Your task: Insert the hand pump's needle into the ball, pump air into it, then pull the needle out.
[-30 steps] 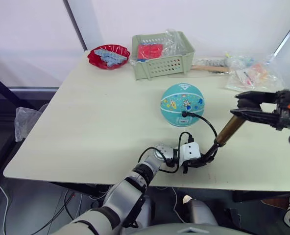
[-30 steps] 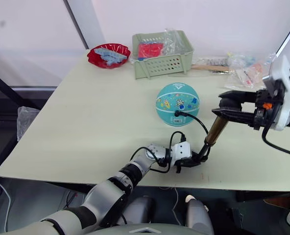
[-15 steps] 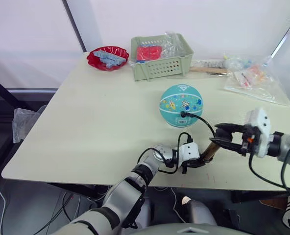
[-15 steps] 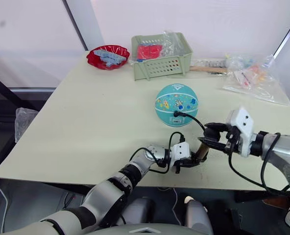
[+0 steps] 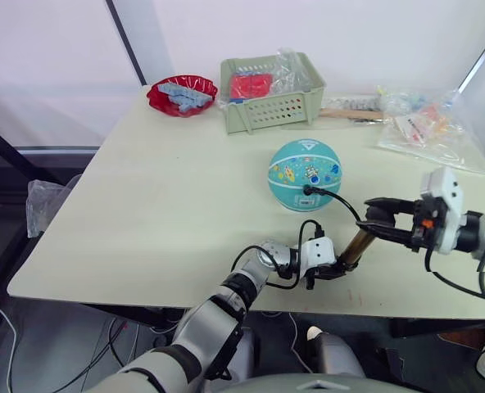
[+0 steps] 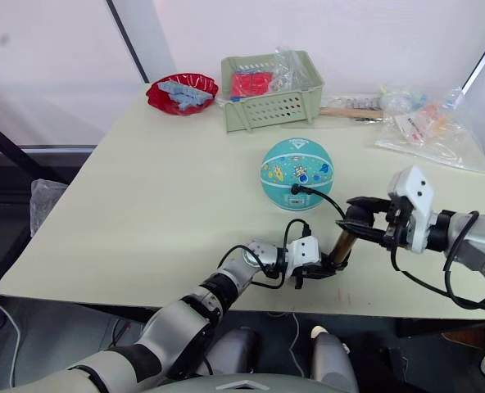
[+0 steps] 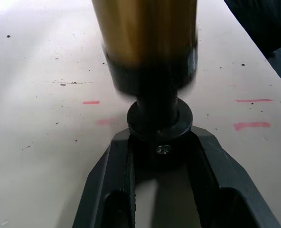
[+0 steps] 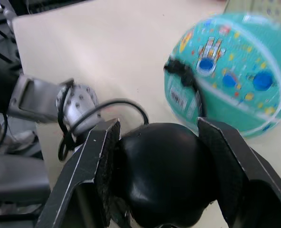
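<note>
The teal ball (image 5: 305,174) rests on the table, right of centre. A black fitting (image 5: 308,191) sits against its near side; the needle pin itself is hidden in the ball. From there a thin black hose (image 5: 346,206) curves to the hand pump (image 5: 359,243), which stands tilted near the front edge. My left gripper (image 5: 339,267) is shut on the pump's black base (image 7: 159,124). The right gripper (image 5: 372,218) is shut on the black handle (image 8: 159,175) at the top, its fingers (image 8: 100,171) on either side.
A green basket (image 5: 271,94) with red items and a red bowl (image 5: 181,92) of blue pieces stand at the back. Clear plastic bags (image 5: 427,123) lie at the back right. The table's front edge (image 5: 226,301) runs just below the pump.
My right gripper drove the handle down toward the brass cylinder, then rose slightly. The left gripper stayed on the base, and the ball stayed put.
</note>
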### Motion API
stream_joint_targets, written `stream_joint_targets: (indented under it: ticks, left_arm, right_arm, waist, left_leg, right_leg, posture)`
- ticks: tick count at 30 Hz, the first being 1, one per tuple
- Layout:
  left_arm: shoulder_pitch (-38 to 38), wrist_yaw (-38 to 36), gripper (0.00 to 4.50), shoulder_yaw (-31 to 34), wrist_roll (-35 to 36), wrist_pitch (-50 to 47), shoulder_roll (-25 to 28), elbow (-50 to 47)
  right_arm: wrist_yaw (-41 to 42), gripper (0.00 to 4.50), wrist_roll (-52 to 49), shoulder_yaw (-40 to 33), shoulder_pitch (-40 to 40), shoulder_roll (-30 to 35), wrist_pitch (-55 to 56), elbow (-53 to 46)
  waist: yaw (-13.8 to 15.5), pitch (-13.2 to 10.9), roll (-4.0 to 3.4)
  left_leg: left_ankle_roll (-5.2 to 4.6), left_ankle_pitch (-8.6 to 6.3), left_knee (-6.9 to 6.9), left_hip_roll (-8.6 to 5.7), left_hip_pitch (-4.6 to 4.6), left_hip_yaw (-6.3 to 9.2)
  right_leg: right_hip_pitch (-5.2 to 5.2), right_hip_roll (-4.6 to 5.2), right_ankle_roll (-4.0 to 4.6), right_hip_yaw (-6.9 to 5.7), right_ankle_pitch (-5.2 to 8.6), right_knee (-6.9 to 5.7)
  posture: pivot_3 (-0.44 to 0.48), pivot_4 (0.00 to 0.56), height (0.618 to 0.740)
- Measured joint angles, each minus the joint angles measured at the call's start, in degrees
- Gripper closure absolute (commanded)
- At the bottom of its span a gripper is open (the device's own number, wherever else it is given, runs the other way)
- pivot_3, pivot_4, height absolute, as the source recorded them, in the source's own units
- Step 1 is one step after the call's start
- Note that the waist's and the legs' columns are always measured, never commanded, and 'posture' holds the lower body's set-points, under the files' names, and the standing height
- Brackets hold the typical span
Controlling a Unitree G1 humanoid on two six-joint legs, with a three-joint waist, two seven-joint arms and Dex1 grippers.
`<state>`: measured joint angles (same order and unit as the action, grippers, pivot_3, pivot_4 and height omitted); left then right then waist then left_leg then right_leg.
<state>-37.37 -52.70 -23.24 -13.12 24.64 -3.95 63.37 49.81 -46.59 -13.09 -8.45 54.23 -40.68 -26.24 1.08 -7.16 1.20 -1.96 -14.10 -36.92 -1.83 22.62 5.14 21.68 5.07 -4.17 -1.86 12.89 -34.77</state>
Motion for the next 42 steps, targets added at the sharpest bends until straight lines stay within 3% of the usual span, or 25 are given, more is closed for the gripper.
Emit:
stream_joint_targets:
  ticks: [6, 11, 21, 30, 36, 42]
  left_arm:
    - [-0.3, 0.0, 3.40, 0.1, 0.1, 0.0, -0.1, 0.0]
    - [-0.3, 0.0, 3.40, 0.1, 0.1, 0.1, -0.2, 0.0]
    - [-0.3, 0.0, 3.40, 0.1, 0.1, 0.5, -0.3, -0.4]
    - [0.3, 0.5, 3.40, -0.1, 0.0, 0.2, 0.1, 0.0]
    - [0.3, 0.8, 3.40, -0.1, -0.1, -0.1, 0.1, 0.3]
    - [0.4, 0.7, 3.40, -0.1, -0.1, -0.1, 0.1, 0.3]
  right_arm:
    - [0.4, 2.41, -10.0, -5.8, -8.1, 6.6, -8.3, 0.9]
    - [0.7, 2.41, -16.5, -9.5, -14.4, 10.2, -12.5, 2.6]
    - [0.2, 2.41, -19.0, -10.2, -17.5, 13.0, -17.5, 5.7]
    - [1.0, 2.41, -11.0, -10.2, -5.3, 8.8, -8.2, -0.6]
    - [0.9, 2.41, -3.1, -5.6, 3.6, 3.7, -0.4, -1.8]
    - [-0.3, 2.41, 3.1, -0.4, 6.7, -0.1, 4.1, -1.9]
  waist:
    - [0.0, -0.3, -0.38]
    - [0.0, -0.4, -0.27]
    - [0.1, -0.6, -0.43]
    - [0.0, 0.1, 0.24]
    - [-0.1, 0.4, 0.45]
    - [-0.1, 0.5, 0.44]
  left_leg:
    - [0.02, -0.01, -0.19, -0.02, 0.11, -0.04]
    - [0.02, -0.02, -0.18, 0.00, 0.15, -0.02]
    - [-0.03, 0.01, -0.17, -0.08, 0.29, -0.06]
    - [0.14, -0.08, -0.16, 0.01, 0.09, -0.02]
    - [0.16, -0.09, -0.15, 0.04, 0.03, -0.02]
    - [0.16, -0.09, -0.15, 0.04, 0.03, -0.01]
  right_leg:
    - [0.02, 0.07, -0.01, 0.04, -0.01, -0.01]
    - [0.04, 0.09, 0.00, 0.01, -0.01, -0.01]
    - [0.10, 0.24, -0.06, 0.03, -0.04, -0.01]
    - [0.01, 0.11, -0.07, 0.01, -0.03, -0.01]
    - [-0.02, 0.24, 0.03, 0.04, 0.02, -0.02]
    - [-0.02, 0.06, -0.05, 0.02, -0.03, -0.02]
  posture:
    - [0.000, 0.150, 0.737]
    - [0.000, 0.150, 0.737]
    - [0.000, 0.150, 0.737]
    - [0.000, 0.150, 0.737]
    - [0.000, 0.150, 0.737]
    - [0.000, 0.150, 0.737]
